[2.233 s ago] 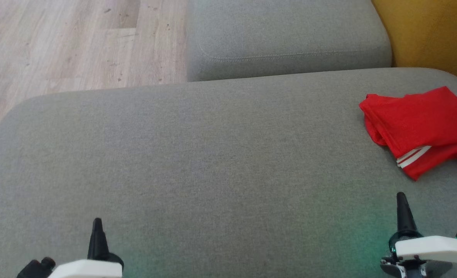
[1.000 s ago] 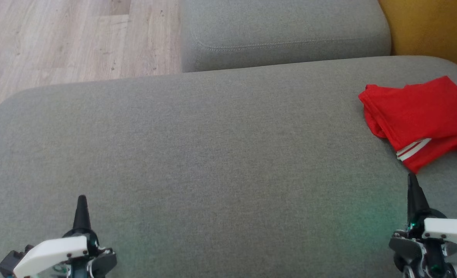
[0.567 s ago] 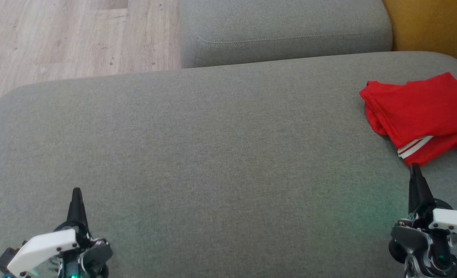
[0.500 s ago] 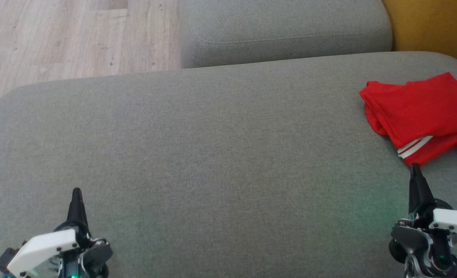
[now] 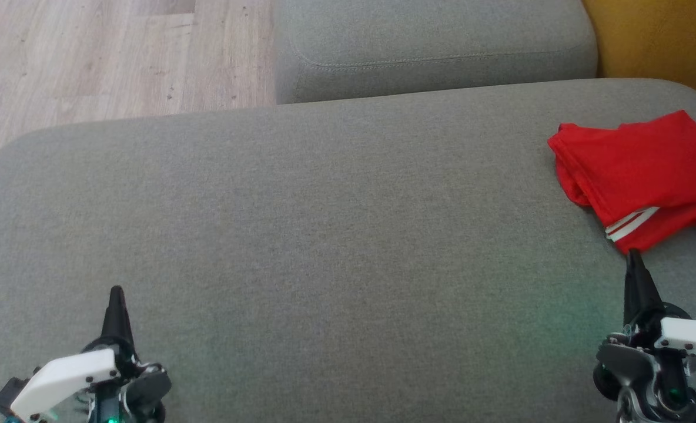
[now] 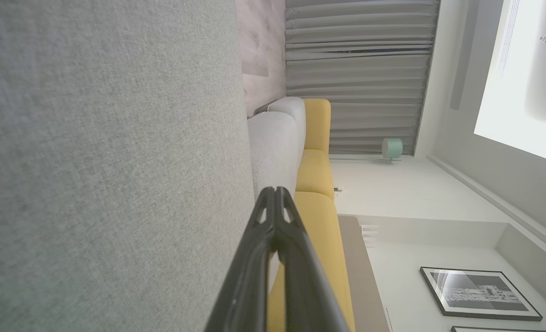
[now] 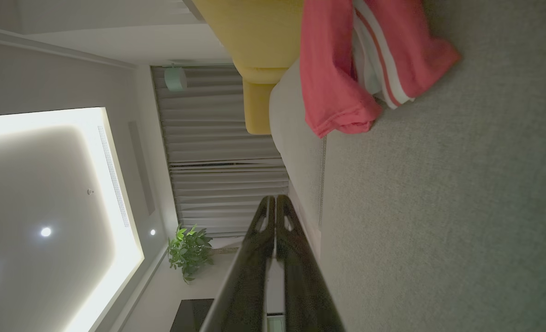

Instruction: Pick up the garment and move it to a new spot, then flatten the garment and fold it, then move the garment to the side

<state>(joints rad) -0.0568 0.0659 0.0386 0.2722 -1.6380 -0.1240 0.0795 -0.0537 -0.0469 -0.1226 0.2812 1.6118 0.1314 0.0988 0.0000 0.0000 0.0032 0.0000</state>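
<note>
White wrist housings [image 5: 66, 376] with screws [image 5: 96, 372], black tapered jaws, green lights [image 5: 670, 392].

Head downward, wrists sideways (shared grey cushion [image 5: 324, 235])

the right gripper [image 5: 633, 254] has moved forward until its tip sits just beside the striped corner of the red garment [image 5: 636, 164]. the left gripper [image 5: 116, 290] has advanced too, its wrist rolled. the head camera has shifted slightly.

folded red garment [image 5: 636, 170] with white stripes lies flat at the cushion's right edge.
</note>
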